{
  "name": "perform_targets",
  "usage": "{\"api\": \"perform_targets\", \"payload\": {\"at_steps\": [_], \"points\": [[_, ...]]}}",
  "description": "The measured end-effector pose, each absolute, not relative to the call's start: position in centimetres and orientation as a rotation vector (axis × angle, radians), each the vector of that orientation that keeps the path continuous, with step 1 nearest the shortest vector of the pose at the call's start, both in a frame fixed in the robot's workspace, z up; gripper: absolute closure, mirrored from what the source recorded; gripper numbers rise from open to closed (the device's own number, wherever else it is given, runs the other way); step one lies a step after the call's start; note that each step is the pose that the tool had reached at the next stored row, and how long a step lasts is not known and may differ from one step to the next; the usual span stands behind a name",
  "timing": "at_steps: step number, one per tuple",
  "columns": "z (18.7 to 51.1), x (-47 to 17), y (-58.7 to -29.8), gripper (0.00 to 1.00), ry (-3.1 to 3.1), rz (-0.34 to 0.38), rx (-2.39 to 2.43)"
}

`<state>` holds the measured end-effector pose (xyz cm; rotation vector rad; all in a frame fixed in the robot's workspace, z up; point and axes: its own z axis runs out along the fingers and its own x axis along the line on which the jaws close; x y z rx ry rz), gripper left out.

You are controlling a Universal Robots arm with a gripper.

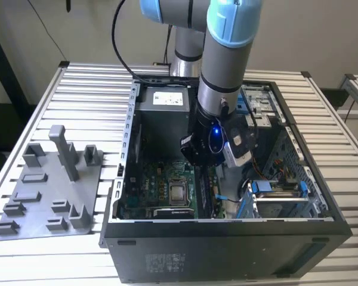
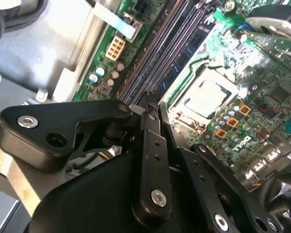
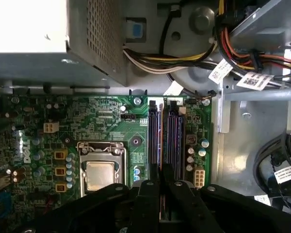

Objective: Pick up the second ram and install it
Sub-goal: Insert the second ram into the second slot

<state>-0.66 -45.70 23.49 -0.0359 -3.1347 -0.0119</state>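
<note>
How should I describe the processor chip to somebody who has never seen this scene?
Look inside the open computer case, at the green motherboard. The processor chip is the square silver plate in a metal frame, beside the long dark memory slots. Nothing else on the board is square and shiny.

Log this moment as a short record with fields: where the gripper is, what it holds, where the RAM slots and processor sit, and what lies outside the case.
gripper: inside the open computer case, over the memory slots
grasp: cannot tell
second ram: cannot tell it apart among the slots
processor: in its socket beside the slots
holder plate: on the table, on the exterior view's left
</note>
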Motion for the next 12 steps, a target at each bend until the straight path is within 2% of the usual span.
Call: {"api": "perform_targets", "payload": {"at_steps": [12], "points": [[22.3,-0.7,-46.3,0.86,-3.134,-0.012,-0.043]]}}
